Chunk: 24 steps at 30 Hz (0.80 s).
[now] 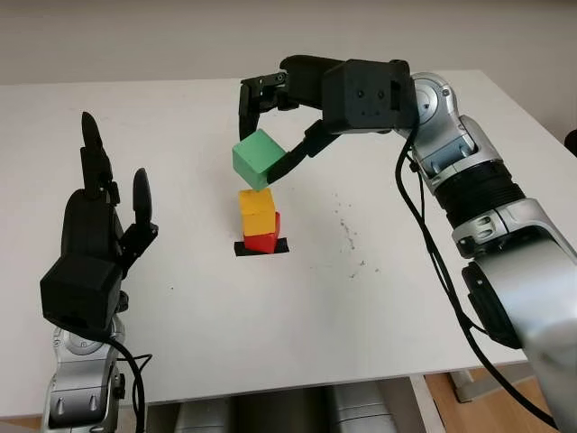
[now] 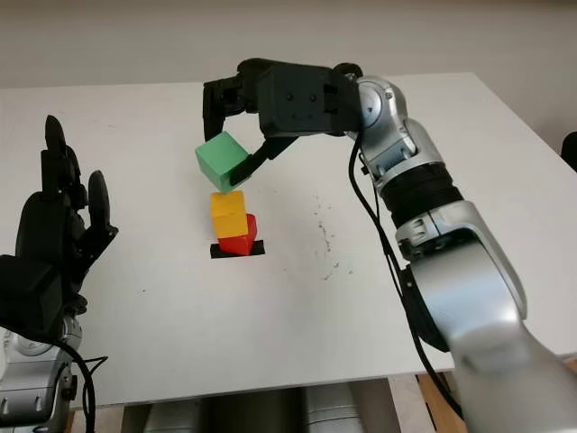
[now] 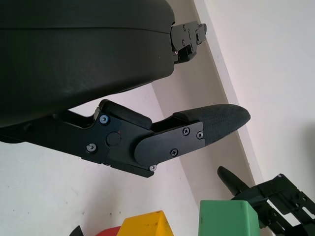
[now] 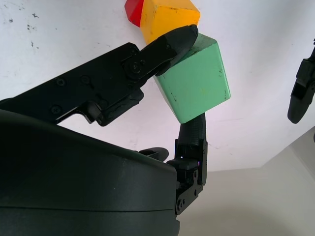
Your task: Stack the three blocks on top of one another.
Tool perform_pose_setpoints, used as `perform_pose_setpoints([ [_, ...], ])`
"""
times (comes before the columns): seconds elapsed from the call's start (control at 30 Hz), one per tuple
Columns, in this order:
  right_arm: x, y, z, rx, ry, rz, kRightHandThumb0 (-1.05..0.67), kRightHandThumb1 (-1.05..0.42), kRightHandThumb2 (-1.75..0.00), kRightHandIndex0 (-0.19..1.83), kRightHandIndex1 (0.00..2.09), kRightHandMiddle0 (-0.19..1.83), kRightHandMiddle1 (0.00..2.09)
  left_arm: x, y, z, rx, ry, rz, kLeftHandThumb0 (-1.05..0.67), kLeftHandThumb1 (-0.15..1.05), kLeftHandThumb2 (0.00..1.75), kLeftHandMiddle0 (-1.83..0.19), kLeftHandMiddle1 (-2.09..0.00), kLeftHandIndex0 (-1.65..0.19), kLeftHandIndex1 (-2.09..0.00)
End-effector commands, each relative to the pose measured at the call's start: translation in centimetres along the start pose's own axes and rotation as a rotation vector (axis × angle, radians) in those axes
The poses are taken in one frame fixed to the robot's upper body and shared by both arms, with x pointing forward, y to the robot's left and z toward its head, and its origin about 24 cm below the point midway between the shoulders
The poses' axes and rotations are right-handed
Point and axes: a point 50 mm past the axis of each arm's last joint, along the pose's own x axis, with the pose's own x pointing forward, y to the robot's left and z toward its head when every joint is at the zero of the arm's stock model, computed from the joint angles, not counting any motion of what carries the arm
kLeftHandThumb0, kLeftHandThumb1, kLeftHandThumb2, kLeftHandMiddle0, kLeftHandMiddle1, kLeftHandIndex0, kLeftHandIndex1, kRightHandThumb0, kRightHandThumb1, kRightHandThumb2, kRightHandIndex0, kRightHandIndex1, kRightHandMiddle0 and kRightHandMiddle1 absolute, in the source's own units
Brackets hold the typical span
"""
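White tabletop (image 1: pixel 379 343) with a black tape mark (image 1: pixel 262 248) at centre, on which a red plastic cube (image 1: pixel 266 238) carries a yellow plastic cube (image 1: pixel 256 211), set slightly askew. The right hand (image 1: pixel 270 122) grips a tilted green plastic cube (image 1: pixel 258 159) just above the yellow one, not yet seated, so two tiers appear done and one remains. The left hand (image 1: pixel 95 239) is open, raised well to the left of the stack.

Solid red block (image 1: pixel 263 238): largely covered by the solid yellow block (image 1: pixel 256 211) stacked on it. Black tape mark (image 1: pixel 261 249) on the white bench (image 1: pixel 379 307): mostly under the red block. Contact between tilted green block (image 1: pixel 259 159) and yellow block: cannot be determined
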Motion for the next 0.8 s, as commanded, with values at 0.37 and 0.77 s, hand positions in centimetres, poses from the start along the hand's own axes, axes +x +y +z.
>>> perform_pose_setpoints([
  [0.37,1.0,1.1,-0.4,0.023,0.026,0.01,-0.44,-0.9,-0.05,0.36,0.06,0.34,1.72,-0.4,0.2,0.0,0.021,-0.009,0.003,-0.8,1.05,0.68,0.19,0.0,0.19,0.0],
  [0.77,1.1,1.6,-1.3,0.081,0.07,0.038,-0.45,-0.91,-0.05,0.34,0.05,0.32,1.71,-0.5,0.3,-0.2,0.036,-0.012,0.001,-0.79,1.05,0.67,0.19,0.0,0.19,0.0],
])
